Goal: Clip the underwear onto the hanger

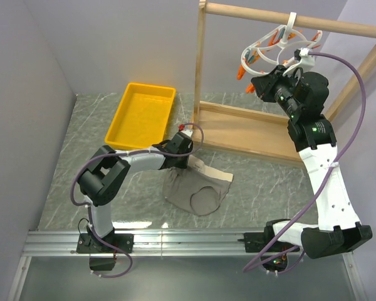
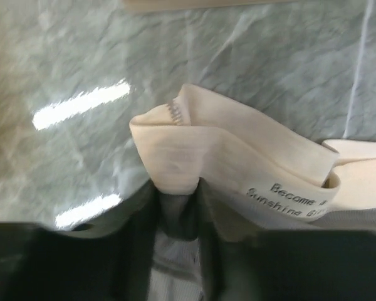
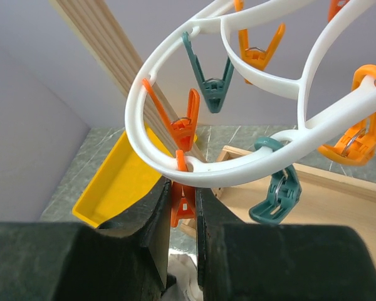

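Grey-green marbled table point(image 1: 257, 188), glossy. It carries a wooden rack point(image 1: 200, 69) of pale round and square bars at the far right, and a rectangular yellow tray point(image 1: 118, 119) of smooth plastic at the far left.

The underwear point(image 1: 197, 191), soft grey-taupe fabric, lies crumpled on the table near centre, just in front of the rack's base board and near the tray. In the top view the left arm covers its far-left edge.

The hanger point(image 1: 263, 45), a white plastic oval ring with inner ribs, hangs by its hook from the rack's top bar, well above the underwear.

Left gripper point(image 2: 175, 216): low over the table, fingers closed on a folded hump of the beige waistband point(image 2: 238, 157), which bears printed lettering and a zigzag seam.

Right gripper point(image 3: 183, 200): raised at the ring's lower edge, jaws nearly together, pinching an orange clothespin point(image 3: 182, 207) that dangles from the ring. Teal clothespins point(image 3: 276, 194) hang alongside, untouched.
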`<act>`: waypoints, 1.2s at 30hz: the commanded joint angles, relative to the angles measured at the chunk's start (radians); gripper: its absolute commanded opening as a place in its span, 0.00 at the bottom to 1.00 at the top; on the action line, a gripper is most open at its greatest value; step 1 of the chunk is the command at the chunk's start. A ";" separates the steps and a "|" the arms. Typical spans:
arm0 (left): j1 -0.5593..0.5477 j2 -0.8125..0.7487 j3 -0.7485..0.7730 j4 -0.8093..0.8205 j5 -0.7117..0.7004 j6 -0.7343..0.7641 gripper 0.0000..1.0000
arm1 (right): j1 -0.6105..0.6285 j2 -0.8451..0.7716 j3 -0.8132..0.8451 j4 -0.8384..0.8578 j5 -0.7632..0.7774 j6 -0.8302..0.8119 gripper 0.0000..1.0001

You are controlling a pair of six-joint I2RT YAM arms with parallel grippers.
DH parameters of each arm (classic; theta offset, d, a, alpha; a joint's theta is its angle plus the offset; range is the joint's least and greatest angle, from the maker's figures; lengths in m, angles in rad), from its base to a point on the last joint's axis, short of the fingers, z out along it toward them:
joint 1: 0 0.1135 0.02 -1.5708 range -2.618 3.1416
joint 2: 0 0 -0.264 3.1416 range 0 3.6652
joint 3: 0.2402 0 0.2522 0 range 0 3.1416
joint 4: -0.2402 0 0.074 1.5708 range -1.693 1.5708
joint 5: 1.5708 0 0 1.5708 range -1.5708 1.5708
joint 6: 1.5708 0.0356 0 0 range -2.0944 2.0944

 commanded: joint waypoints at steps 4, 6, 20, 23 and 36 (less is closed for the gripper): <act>-0.025 0.058 0.051 0.046 0.031 0.055 0.00 | 0.000 -0.042 -0.025 -0.010 -0.037 -0.018 0.00; -0.030 -0.003 0.012 0.125 0.043 0.100 0.00 | 0.000 -0.045 -0.028 -0.010 -0.042 -0.018 0.00; -0.113 -0.316 -0.117 0.671 0.236 0.485 0.00 | 0.000 -0.068 -0.068 0.010 -0.077 0.007 0.00; -0.137 -0.304 -0.077 0.724 0.183 0.554 0.00 | 0.000 -0.071 -0.066 0.010 -0.089 0.019 0.00; -0.165 -0.163 0.168 0.791 0.055 0.747 0.00 | 0.002 -0.083 -0.076 0.015 -0.135 0.076 0.00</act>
